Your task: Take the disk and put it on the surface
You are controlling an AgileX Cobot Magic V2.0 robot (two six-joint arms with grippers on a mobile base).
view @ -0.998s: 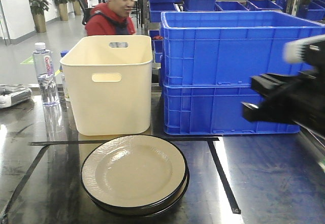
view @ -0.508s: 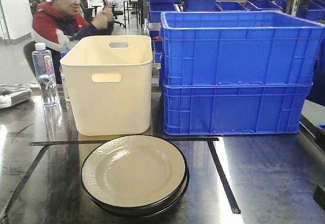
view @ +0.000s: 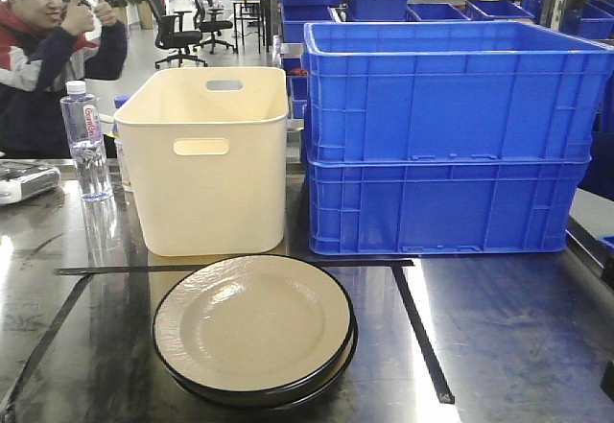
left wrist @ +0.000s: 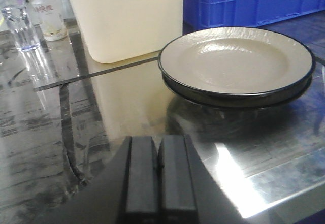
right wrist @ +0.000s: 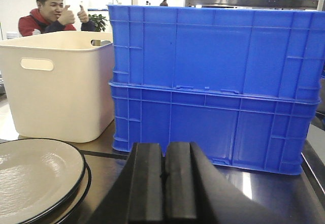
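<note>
Two stacked cream, black-rimmed round disks (view: 253, 328) sit on the glossy dark tape-marked table (view: 499, 327), before one cream plastic bin (view: 205, 159) and two stacked blue crates (view: 446, 135). Left gripper (left wrist: 152, 176) and right gripper (right wrist: 163, 181) jaws are pressed together, empty.

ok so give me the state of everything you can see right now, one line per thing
left gripper: shut, empty
right gripper: shut, empty
plates: stacked, top one empty, on the tabletop
cream bin: upright, open-topped
blue crates: stacked
water bottle: upright, capped
</note>
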